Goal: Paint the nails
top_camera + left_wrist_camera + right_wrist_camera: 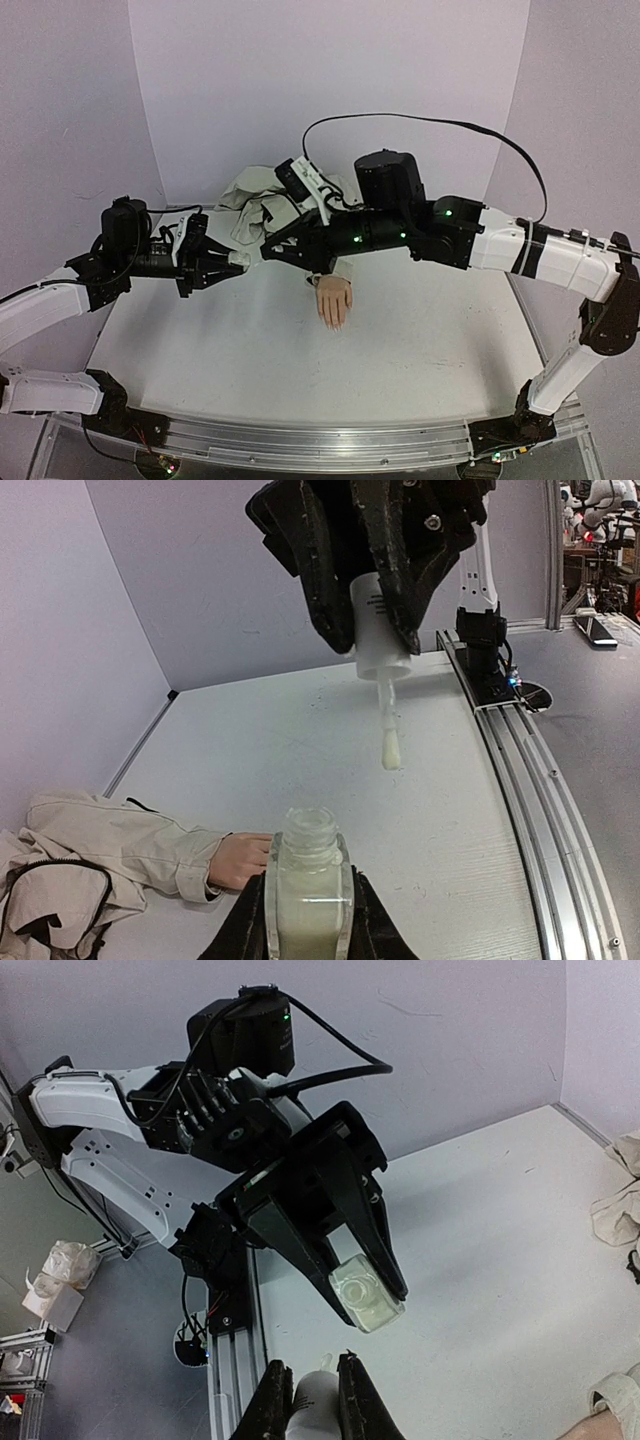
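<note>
Gripping a small clear bottle point(308, 880), the L gripper point(308, 925) is pinching its jaws narrow on the glass sides. The neck is standing open and pale cream polish is filling most of the bottle. The R gripper point(375, 590) is hanging just beyond it, jaws clamping the white cap point(380, 640). The brush point(390, 748), tip coated cream, is pointing back toward the bottle mouth w/ a gap between them. Both are hovering above the white table point(430, 360), left of centre.

The mannequin hand point(333, 300) is lying flat under the R arm, fingers pointing at the near edge. The nails point(333, 322) are sitting at those fingertips, too small to make out. Its beige sleeve point(250, 205) is bunching up toward the back wall. Bare tabletop is stretching from the fingertips to the metal rail point(320, 445) along the near edge, w/ walls closing in the back, L and R sides.
</note>
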Action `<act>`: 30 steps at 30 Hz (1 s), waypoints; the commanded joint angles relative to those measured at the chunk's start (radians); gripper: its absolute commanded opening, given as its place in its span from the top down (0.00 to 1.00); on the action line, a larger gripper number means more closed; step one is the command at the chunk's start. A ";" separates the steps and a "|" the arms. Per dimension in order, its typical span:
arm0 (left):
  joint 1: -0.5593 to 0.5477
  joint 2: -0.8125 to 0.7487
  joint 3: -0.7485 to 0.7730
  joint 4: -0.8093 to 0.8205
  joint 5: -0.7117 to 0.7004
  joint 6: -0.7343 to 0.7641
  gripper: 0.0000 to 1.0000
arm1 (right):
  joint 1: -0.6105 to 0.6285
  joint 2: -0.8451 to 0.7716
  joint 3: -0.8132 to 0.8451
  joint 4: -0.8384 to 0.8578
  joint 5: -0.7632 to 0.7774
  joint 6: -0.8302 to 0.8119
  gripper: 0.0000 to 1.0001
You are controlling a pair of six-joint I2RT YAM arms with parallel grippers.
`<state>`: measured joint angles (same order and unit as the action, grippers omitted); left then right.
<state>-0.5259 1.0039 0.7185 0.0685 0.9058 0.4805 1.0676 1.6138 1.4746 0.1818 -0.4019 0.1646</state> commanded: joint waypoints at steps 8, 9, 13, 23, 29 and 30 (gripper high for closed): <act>-0.009 0.001 0.018 -0.006 -0.010 0.043 1.00 | 0.029 0.058 0.143 -0.013 0.018 -0.040 1.00; -0.009 0.002 0.019 -0.010 -0.013 0.046 1.00 | 0.029 0.063 0.149 -0.018 0.022 -0.045 1.00; -0.011 0.001 0.022 -0.023 -0.016 0.054 1.00 | 0.032 0.072 0.167 -0.034 0.054 -0.060 1.00; -0.016 0.009 0.037 -0.056 -0.009 0.067 1.00 | 0.035 0.109 0.217 -0.073 0.073 -0.083 1.00; -0.017 0.003 0.038 -0.062 -0.019 0.075 1.00 | 0.036 0.116 0.217 -0.083 0.078 -0.089 1.00; -0.017 0.004 0.039 -0.062 -0.020 0.076 1.00 | 0.038 0.117 0.217 -0.085 0.077 -0.090 1.00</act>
<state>-0.5381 1.0153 0.7185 -0.0113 0.8860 0.5343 1.0962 1.7195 1.6485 0.0822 -0.3260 0.0925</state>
